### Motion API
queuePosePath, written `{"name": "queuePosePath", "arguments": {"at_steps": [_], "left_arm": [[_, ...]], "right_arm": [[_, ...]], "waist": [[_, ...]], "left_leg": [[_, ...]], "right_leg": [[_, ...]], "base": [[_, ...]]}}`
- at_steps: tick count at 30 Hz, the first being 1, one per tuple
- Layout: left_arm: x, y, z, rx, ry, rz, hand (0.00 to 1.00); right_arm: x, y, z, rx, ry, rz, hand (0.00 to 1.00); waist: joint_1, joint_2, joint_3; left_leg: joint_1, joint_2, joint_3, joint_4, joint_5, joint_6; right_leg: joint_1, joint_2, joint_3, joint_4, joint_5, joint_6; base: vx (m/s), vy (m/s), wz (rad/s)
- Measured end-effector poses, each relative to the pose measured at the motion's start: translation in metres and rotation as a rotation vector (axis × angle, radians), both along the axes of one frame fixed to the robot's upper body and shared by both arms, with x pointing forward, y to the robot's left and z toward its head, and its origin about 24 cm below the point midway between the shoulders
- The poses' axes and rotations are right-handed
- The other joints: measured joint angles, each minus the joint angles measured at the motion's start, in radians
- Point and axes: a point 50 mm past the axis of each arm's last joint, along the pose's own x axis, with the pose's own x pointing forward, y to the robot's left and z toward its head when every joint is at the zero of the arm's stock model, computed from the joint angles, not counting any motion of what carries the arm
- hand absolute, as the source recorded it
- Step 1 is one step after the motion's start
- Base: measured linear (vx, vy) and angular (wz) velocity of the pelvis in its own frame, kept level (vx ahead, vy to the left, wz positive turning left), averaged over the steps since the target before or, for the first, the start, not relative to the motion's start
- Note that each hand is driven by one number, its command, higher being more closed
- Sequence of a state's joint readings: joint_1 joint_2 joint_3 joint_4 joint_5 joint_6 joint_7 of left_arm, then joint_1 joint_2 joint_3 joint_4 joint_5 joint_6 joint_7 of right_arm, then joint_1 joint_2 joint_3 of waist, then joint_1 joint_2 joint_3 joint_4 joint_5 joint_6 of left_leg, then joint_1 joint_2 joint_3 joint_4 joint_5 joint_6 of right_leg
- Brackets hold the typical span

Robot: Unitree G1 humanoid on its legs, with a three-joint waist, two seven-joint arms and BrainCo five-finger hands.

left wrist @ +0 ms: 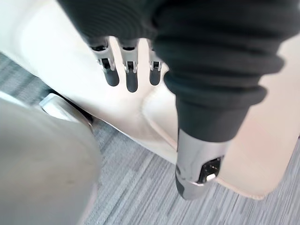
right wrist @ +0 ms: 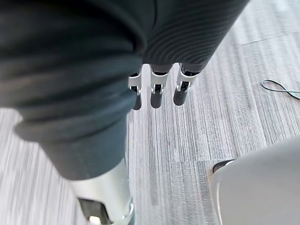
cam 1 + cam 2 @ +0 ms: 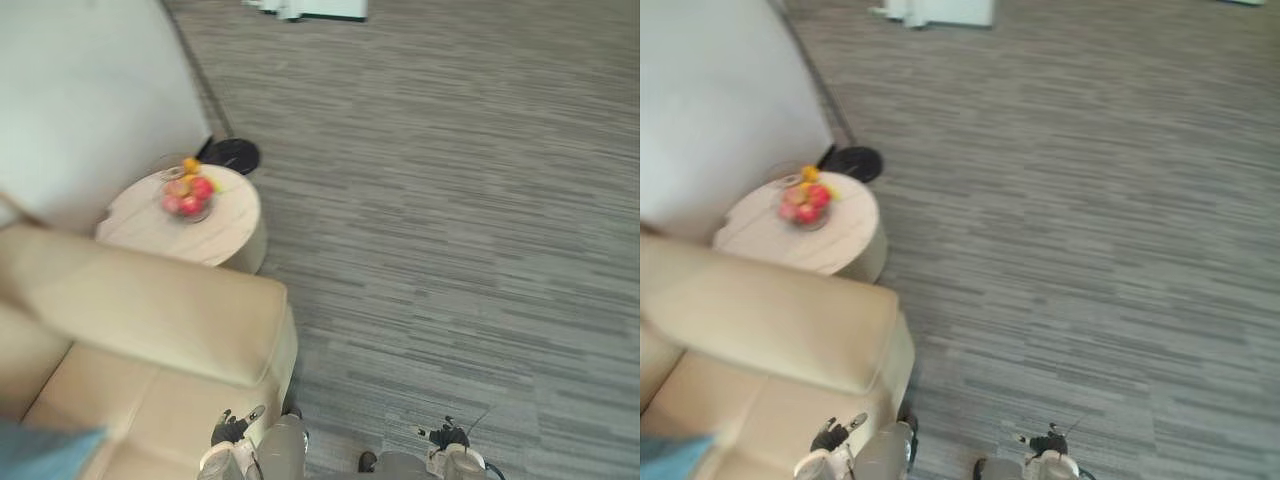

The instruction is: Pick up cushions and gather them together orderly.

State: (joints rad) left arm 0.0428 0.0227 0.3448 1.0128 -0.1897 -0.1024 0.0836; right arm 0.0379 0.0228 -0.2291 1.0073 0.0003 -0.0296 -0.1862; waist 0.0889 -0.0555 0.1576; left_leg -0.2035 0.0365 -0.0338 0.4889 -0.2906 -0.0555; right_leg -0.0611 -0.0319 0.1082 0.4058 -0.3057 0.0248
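Cushion (image 3: 42, 450) — a blue corner at the view's edge — lies on the sofa (image 3: 150, 310) seat, well to your left. Left robot hand (image 1: 131, 79) hangs beside the sofa, right robot hand (image 2: 157, 96) over the floor (image 2: 197, 131). Both are straight-fingered and empty, and both are moving.

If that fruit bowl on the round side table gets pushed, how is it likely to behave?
The bowl looks clear, perhaps glass, so it is probably fragile. Its round fruit is heaped above the rim and would likely roll out.
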Motion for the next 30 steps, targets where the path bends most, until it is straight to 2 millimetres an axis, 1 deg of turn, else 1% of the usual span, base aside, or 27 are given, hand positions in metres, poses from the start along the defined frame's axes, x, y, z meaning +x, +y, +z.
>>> {"name": "queuePosePath", "arguments": {"at_steps": [1, 2, 3, 4, 6, 7, 9, 10, 11, 12, 14, 15, 16, 17, 18, 19, 20, 21, 22, 23, 24, 25, 26, 27, 28, 29, 30], "left_arm": [[-0.001, 0.001, 0.000, 0.001, 0.002, 0.007, 0.00], [-0.005, 0.002, -0.002, -0.009, 0.036, 0.066, 0.00], [-0.010, 0.003, -0.005, -0.037, 0.075, 0.142, 0.00], [-0.010, 0.002, -0.006, -0.044, 0.082, 0.151, 0.00], [-0.022, 0.004, -0.010, -0.058, 0.142, 0.173, 0.00], [-0.030, 0.006, -0.011, -0.042, 0.163, 0.154, 0.00], [-0.062, 0.010, -0.016, 0.006, 0.250, 0.091, 0.00], [-0.070, 0.011, -0.017, 0.011, 0.287, 0.071, 0.00], [-0.071, 0.010, -0.018, 0.011, 0.297, 0.057, 0.00], [-0.071, 0.008, -0.018, 0.008, 0.296, 0.042, 0.00], [-0.057, 0.005, -0.016, 0.012, 0.241, -0.030, 0.00], [-0.041, 0.005, -0.013, 0.021, 0.185, -0.062, 0.00], [-0.033, 0.012, -0.009, 0.049, 0.148, -0.088, 0.00], [-0.028, 0.011, -0.007, 0.049, 0.128, -0.094, 0.00], [-0.021, 0.010, -0.005, 0.047, 0.103, -0.102, 0.00], [-0.019, 0.009, -0.005, 0.048, 0.097, -0.107, 0.00], [-0.018, 0.008, -0.004, 0.046, 0.088, -0.111, 0.00], [-0.016, 0.005, -0.004, 0.040, 0.081, -0.115, 0.00], [-0.017, 0.004, -0.004, 0.040, 0.081, -0.116, 0.00], [-0.017, 0.003, -0.004, 0.039, 0.081, -0.119, 0.00], [-0.016, 0.003, -0.004, 0.040, 0.078, -0.120, 0.00], [-0.014, 0.002, -0.003, 0.039, 0.071, -0.122, 0.00], [-0.013, 0.001, -0.003, 0.036, 0.068, -0.121, 0.00], [-0.015, 0.006, -0.003, 0.048, 0.073, -0.116, 0.00], [-0.010, 0.006, -0.002, 0.050, 0.060, -0.118, 0.00], [-0.006, 0.004, -0.001, 0.044, 0.045, -0.116, 0.00], [-0.005, 0.002, -0.001, 0.036, 0.042, -0.102, 0.00]], "right_arm": [[0.002, 0.003, 0.001, 0.006, -0.011, 0.001, 0.00], [0.006, 0.008, 0.002, 0.017, -0.022, 0.003, 0.00], [0.012, 0.012, 0.003, 0.027, -0.039, 0.008, 0.00], [0.015, 0.012, 0.004, 0.028, -0.048, 0.010, 0.00], [0.027, 0.019, 0.007, 0.051, -0.068, 0.030, 0.00], [0.030, 0.021, 0.007, 0.056, -0.067, 0.038, 0.00], [0.038, 0.019, 0.008, 0.051, -0.069, 0.049, 0.00], [0.040, 0.012, 0.009, 0.032, -0.065, 0.052, 0.00], [0.040, 0.004, 0.009, 0.012, -0.064, 0.050, 0.00], [0.037, -0.002, 0.009, -0.002, -0.055, 0.047, 0.00], [0.026, -0.017, 0.006, -0.034, -0.017, 0.025, 0.00], [0.018, -0.023, 0.004, -0.043, 0.004, 0.011, 0.00], [0.008, -0.025, 0.001, -0.048, 0.031, 0.005, 0.00], [0.005, -0.025, 0.000, -0.049, 0.039, 0.006, 0.00], [0.000, -0.023, -0.002, -0.047, 0.051, 0.008, 0.00], [0.000, -0.025, -0.002, -0.056, 0.051, 0.006, 0.00], [0.003, -0.026, 0.000, -0.059, 0.044, -0.005, 0.00], [0.007, -0.025, 0.000, -0.054, 0.037, -0.011, 0.00], [0.014, -0.022, 0.002, -0.044, 0.020, -0.019, 0.00], [0.017, -0.018, 0.002, -0.020, 0.003, -0.053, 0.00], [0.016, -0.016, 0.002, -0.014, 0.002, -0.062, 0.00], [0.014, -0.014, 0.001, -0.009, 0.003, -0.069, 0.00], [0.011, -0.012, 0.000, -0.004, 0.007, -0.082, 0.00], [0.007, -0.009, -0.001, 0.011, 0.012, -0.104, 0.00], [0.005, -0.011, -0.001, 0.012, 0.013, -0.126, 0.00], [0.000, -0.015, -0.002, 0.009, 0.016, -0.156, 0.00], [0.002, -0.015, 0.000, 0.009, 0.001, -0.166, 0.00]], "waist": [[0.007, -0.002, 0.000], [0.016, -0.005, -0.001], [0.016, 0.002, 0.002], [0.016, 0.002, 0.003], [0.027, 0.036, 0.022], [0.029, 0.036, 0.023], [0.029, 0.034, 0.022], [0.030, 0.045, 0.021], [0.029, 0.052, 0.019], [0.027, 0.057, 0.020], [0.017, 0.063, 0.017], [0.015, 0.063, 0.017], [0.010, 0.073, 0.020], [0.006, 0.080, 0.024], [0.002, 0.087, 0.031], [0.006, 0.086, 0.034], [0.019, 0.085, 0.033], [0.031, 0.080, 0.041], [0.045, 0.075, 0.059], [0.052, 0.072, 0.062], [0.052, 0.074, 0.061], [0.052, 0.080, 0.061], [0.060, 0.069, 0.058], [0.067, 0.046, 0.046], [0.065, 0.039, 0.039], [0.068, 0.040, 0.039], [0.073, 0.044, 0.037]], "left_leg": [[0.015, 0.008, 0.038, 0.000, -0.006, 0.007], [0.039, 0.018, 0.103, -0.006, -0.019, 0.017], [0.059, 0.026, 0.167, -0.019, -0.018, 0.017], [0.069, 0.033, 0.188, -0.022, -0.018, 0.017], [0.138, 0.077, 0.302, -0.080, -0.018, 0.017], [0.157, 0.083, 0.330, -0.097, -0.018, 0.016], [0.213, 0.105, 0.425, -0.118, -0.017, 0.016], [0.226, 0.116, 0.425, -0.120, -0.015, 0.013], [0.232, 0.122, 0.417, -0.126, -0.012, 0.007], [0.246, 0.126, 0.404, -0.137, -0.009, 0.002], [0.256, 0.144, 0.381, -0.110, 0.000, -0.013], [0.225, 0.177, 0.368, 0.003, 0.001, -0.014], [0.166, 0.222, 0.337, 0.180, 0.015, -0.006], [0.135, 0.248, 0.316, 0.271, 0.038, 0.017], [0.065, 0.279, 0.261, 0.441, 0.119, 0.098], [0.021, 0.267, 0.220, 0.513, 0.099, 0.072], [-0.026, 0.216, 0.169, 0.556, 0.048, 0.048], [-0.056, 0.164, 0.125, 0.544, 0.006, 0.046], [-0.078, 0.106, 0.086, 0.466, -0.027, 0.048], [-0.091, 0.055, 0.035, 0.299, -0.031, 0.039], [-0.093, 0.031, -0.003, 0.193, -0.024, 0.030], [-0.102, -0.001, -0.077, 0.043, 0.012, 0.005], [-0.098, -0.031, -0.109, -0.016, 0.104, -0.011], [-0.071, -0.060, -0.100, -0.074, 0.125, 0.010], [-0.066, -0.067, -0.084, -0.086, 0.124, 0.020], [-0.062, -0.069, -0.048, -0.070, 0.111, 0.044], [-0.042, -0.067, -0.014, -0.046, 0.073, 0.059]], "right_leg": [[-0.017, -0.012, -0.026, 0.034, -0.003, 0.008], [-0.054, -0.040, -0.091, 0.097, -0.005, 0.030], [-0.094, -0.089, -0.221, 0.145, 0.000, 0.048], [-0.096, -0.104, -0.275, 0.152, 0.002, 0.045], [-0.094, -0.176, -0.615, 0.120, 0.059, -0.002], [-0.094, -0.181, -0.658, 0.107, 0.062, -0.009], [-0.101, -0.182, -0.786, 0.029, 0.078, -0.042], [-0.105, -0.159, -0.802, 0.014, 0.091, -0.061], [-0.104, -0.140, -0.801, 0.005, 0.101, -0.079], [-0.104, -0.121, -0.778, -0.009, 0.102, -0.082], [-0.071, -0.075, -0.755, -0.064, 0.100, -0.093], [-0.033, -0.041, -0.748, -0.118, 0.098, -0.097], [0.011, 0.005, -0.734, -0.170, 0.100, -0.101], [0.036, 0.029, -0.726, -0.194, 0.100, -0.102], [0.085, 0.069, -0.703, -0.235, 0.102, -0.109], [0.099, 0.079, -0.674, -0.239, 0.096, -0.123], [0.102, 0.087, -0.620, -0.237, 0.086, -0.139], [0.111, 0.091, -0.571, -0.238, 0.088, -0.142], [0.129, 0.090, -0.524, -0.240, 0.091, -0.143], [0.131, 0.087, -0.478, -0.240, 0.090, -0.134], [0.132, 0.085, -0.458, -0.241, 0.084, -0.127], [0.132, 0.085, -0.428, -0.240, 0.075, -0.116], [0.132, 0.074, -0.387, -0.243, 0.069, -0.105], [0.135, 0.049, -0.351, -0.256, 0.070, -0.078], [0.132, 0.036, -0.346, -0.256, 0.068, -0.065], [0.131, 0.016, -0.339, -0.242, 0.065, -0.039], [0.129, 0.002, -0.317, -0.193, 0.046, -0.017]], "base": [[0.26, 0.199, -1.44], [0.27, 0.192, -1.41], [0.26, 0.165, -1.21], [0.19, 0.093, -1.01], [0.17, -0.012, -1.18], [0.17, -0.042, -1.48], [0.18, -0.121, -1.71], [0.24, -0.198, -1.61], [0.23, -0.192, -1.25], [0.26, -0.199, -0.91], [0.25, -0.190, -0.53], [0.11, -0.138, -0.34], [0.09, -0.150, -0.32], [0.08, -0.157, -0.33], [0.08, -0.101, -0.39], [0.12, -0.038, -0.83], [0.13, 0.068, -1.30], [0.17, 0.116, -1.70], [0.15, 0.135, -1.73], [0.12, 0.108, -1.34], [0.09, 0.095, -0.99], [0.20, 0.142, -0.86], [0.34, 0.153, -0.85], [0.38, 0.136, -0.57], [0.39, 0.105, -0.35], [0.38, 0.130, -0.47], [0.37, 0.145, -0.66]]}}
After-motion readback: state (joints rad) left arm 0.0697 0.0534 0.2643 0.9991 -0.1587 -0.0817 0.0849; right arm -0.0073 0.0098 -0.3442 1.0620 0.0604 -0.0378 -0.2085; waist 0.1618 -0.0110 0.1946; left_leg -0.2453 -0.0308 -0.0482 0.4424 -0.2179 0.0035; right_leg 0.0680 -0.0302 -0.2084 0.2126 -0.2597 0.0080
